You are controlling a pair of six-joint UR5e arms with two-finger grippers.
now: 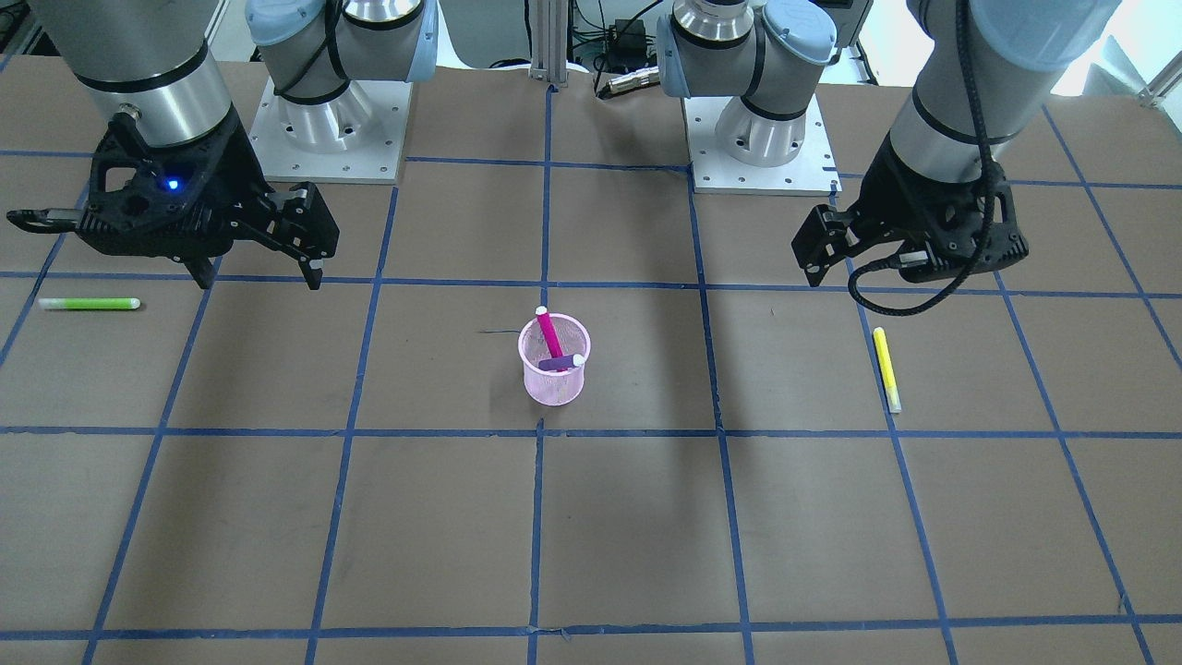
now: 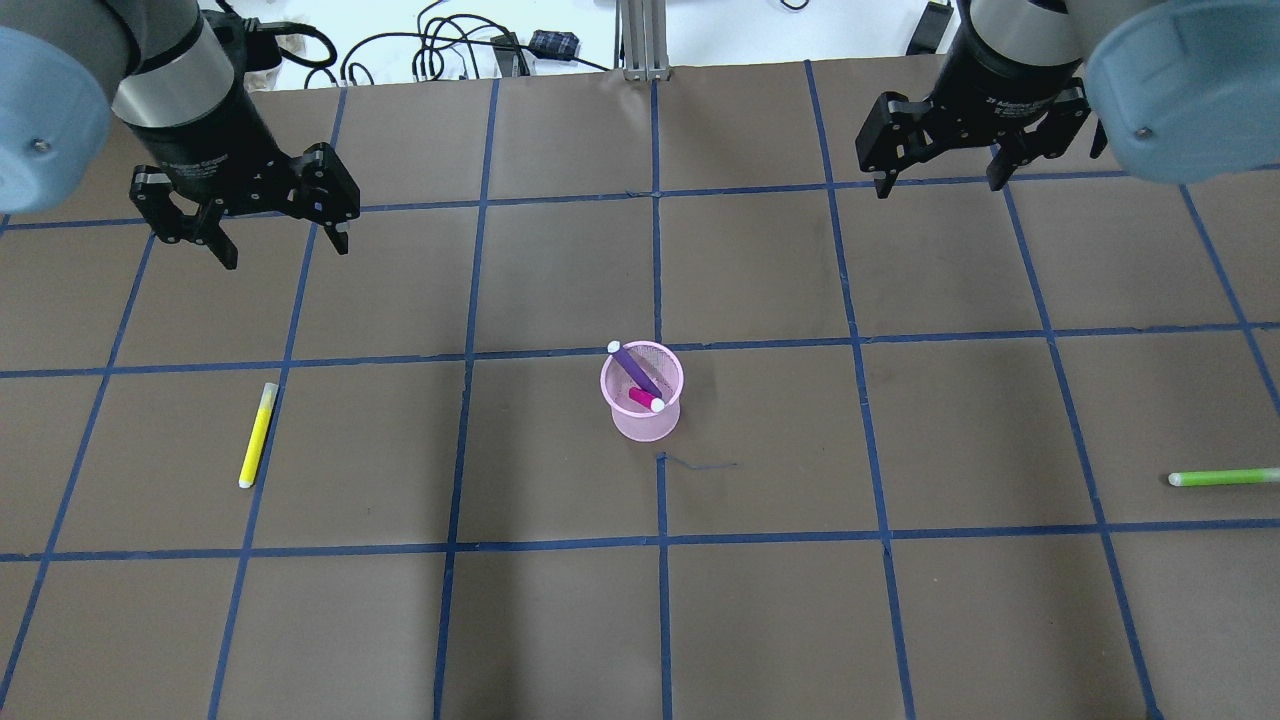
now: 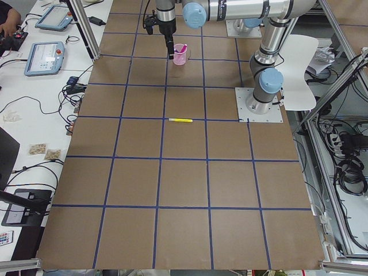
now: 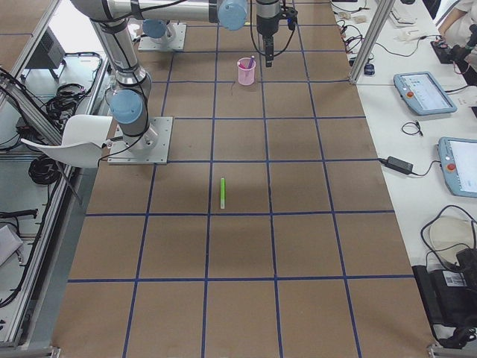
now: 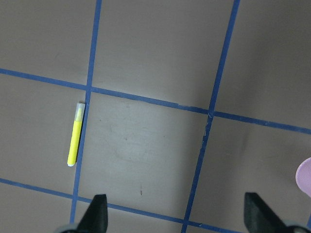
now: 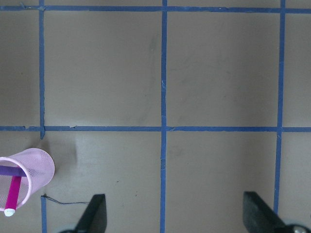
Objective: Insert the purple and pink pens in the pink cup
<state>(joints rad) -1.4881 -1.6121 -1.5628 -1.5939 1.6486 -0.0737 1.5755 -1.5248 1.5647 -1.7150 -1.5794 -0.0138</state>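
The left gripper (image 2: 287,255) hangs over the table (image 2: 560,620) with its jaws spread wide and nothing between them; the right gripper (image 2: 938,188) is likewise parted and empty. Both are well apart from the pink mesh cup (image 2: 642,422), which stands upright near the table's middle. Inside it lean the purple pen (image 2: 635,368) and the pink pen (image 2: 641,398) — their white-capped ends at the rim. A yellow highlighter (image 2: 257,436) lies flat near the left gripper; a green highlighter (image 2: 1222,478) lies on the right arm's side.
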